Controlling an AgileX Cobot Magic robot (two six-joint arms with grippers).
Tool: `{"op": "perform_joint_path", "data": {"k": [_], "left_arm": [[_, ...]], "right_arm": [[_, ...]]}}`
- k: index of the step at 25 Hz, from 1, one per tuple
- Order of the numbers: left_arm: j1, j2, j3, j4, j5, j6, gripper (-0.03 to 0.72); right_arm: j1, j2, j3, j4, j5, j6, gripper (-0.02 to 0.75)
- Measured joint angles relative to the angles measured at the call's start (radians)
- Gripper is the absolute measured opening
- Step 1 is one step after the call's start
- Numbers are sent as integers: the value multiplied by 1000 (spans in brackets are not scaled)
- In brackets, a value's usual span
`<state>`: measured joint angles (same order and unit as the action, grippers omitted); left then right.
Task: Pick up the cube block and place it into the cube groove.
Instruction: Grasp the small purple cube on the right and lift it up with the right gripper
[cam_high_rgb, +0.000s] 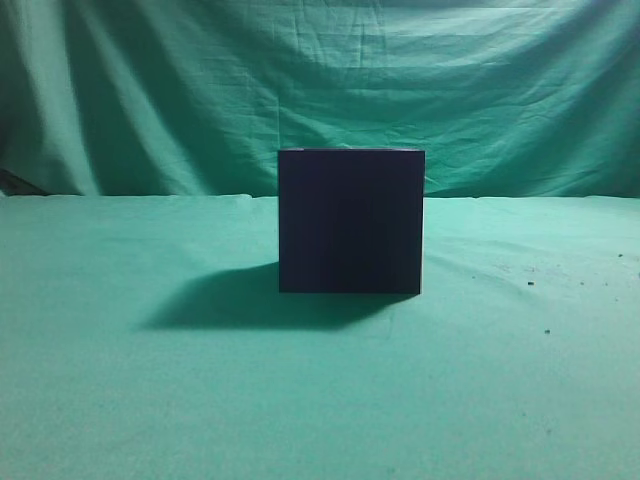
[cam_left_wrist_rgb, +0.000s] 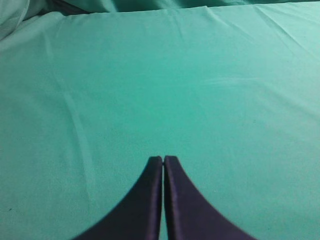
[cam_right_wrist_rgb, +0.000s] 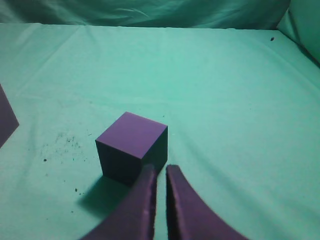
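The dark purple cube block (cam_right_wrist_rgb: 131, 147) sits on the green cloth in the right wrist view, just ahead and left of my right gripper (cam_right_wrist_rgb: 161, 170). That gripper's fingers are almost together with a narrow gap, hold nothing, and its left fingertip overlaps the block's near corner in the picture. The large blackish-navy box (cam_high_rgb: 350, 220) stands mid-table in the exterior view, and its corner shows at the left edge of the right wrist view (cam_right_wrist_rgb: 6, 120). Its top groove is hidden. My left gripper (cam_left_wrist_rgb: 163, 159) is shut and empty over bare cloth. Neither the block nor any arm shows in the exterior view.
A green cloth (cam_high_rgb: 150, 400) covers the table and hangs as a backdrop behind. Dark specks (cam_right_wrist_rgb: 62, 140) lie on the cloth left of the block. The box casts a shadow to its left (cam_high_rgb: 220, 300).
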<state>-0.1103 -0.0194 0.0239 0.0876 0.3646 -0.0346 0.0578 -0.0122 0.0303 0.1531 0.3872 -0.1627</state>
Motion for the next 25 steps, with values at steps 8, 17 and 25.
{"op": "perform_joint_path", "data": {"k": [8, 17, 25], "left_arm": [[0, 0, 0, 0, 0, 0, 0], [0, 0, 0, 0, 0, 0, 0], [0, 0, 0, 0, 0, 0, 0]], "right_arm": [[0, 0, 0, 0, 0, 0, 48], [0, 0, 0, 0, 0, 0, 48], [0, 0, 0, 48, -83, 12, 48]]}}
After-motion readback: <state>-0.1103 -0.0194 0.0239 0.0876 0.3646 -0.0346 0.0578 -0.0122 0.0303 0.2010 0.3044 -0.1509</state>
